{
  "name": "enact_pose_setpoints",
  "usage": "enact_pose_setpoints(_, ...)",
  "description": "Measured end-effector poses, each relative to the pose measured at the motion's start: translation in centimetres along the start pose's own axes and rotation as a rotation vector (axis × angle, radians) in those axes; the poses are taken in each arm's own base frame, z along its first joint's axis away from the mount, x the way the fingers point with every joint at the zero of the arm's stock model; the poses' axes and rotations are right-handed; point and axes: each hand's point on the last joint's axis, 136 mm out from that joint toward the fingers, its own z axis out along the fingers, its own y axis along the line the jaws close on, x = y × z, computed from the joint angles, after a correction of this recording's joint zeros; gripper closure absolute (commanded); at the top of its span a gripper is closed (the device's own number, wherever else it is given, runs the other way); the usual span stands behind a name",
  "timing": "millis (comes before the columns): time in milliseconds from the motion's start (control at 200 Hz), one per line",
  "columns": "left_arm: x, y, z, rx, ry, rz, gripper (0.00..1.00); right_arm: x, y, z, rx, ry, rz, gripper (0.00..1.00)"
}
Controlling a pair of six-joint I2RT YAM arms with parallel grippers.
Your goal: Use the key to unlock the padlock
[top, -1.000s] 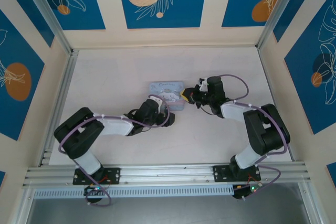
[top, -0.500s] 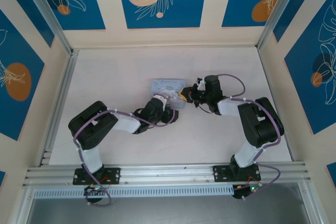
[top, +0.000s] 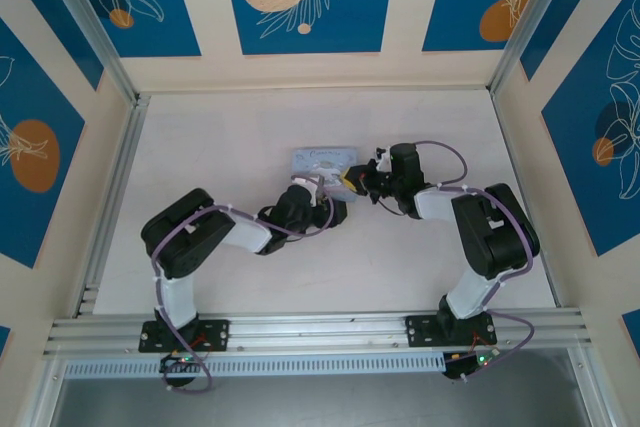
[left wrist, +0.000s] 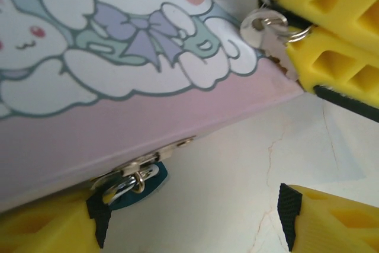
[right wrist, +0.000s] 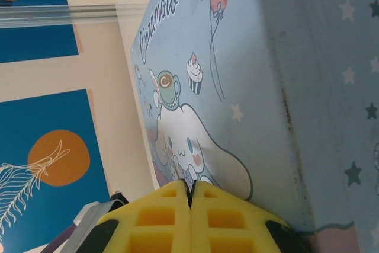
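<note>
Left gripper (left wrist: 192, 217): jaws spread wide, nothing held. It is set low over the table (left wrist: 237, 188), close against the pink side of the tin (left wrist: 89, 128).

The padlock (left wrist: 137, 183) hangs from the tin's hasp (left wrist: 155, 159), just ahead of one left finger (left wrist: 47, 229) and touching it or nearly so. Blue body and thin silvery shackle are noted. The spread is judged to be kept so the padlock body can be bracketed and steadied against swinging.

Right gripper (left wrist: 293, 28): clenched on the key (left wrist: 259, 29) and its ring (left wrist: 281, 25) at the pad tips. Which part is pinched cannot be told. In the right wrist view the pads are pressed flush together above the tin's lid.

The key is carried above and to the far side of the left gripper, well apart from the padlock, presumably parked until the lock is secured. The keyhole cannot be made out. The padlock is judged not yet grasped and insertion not begun.
</note>
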Motion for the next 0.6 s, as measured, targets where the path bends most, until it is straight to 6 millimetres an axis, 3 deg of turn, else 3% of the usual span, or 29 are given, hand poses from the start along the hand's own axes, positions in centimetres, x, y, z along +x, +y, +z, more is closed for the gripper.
enact_pose_setpoints(600,-1.4,-0.7,0.5,0.049,-0.077,-0.131,0.31,-0.7,0.0,0.0,-0.015,-0.015,0.002,1.00)
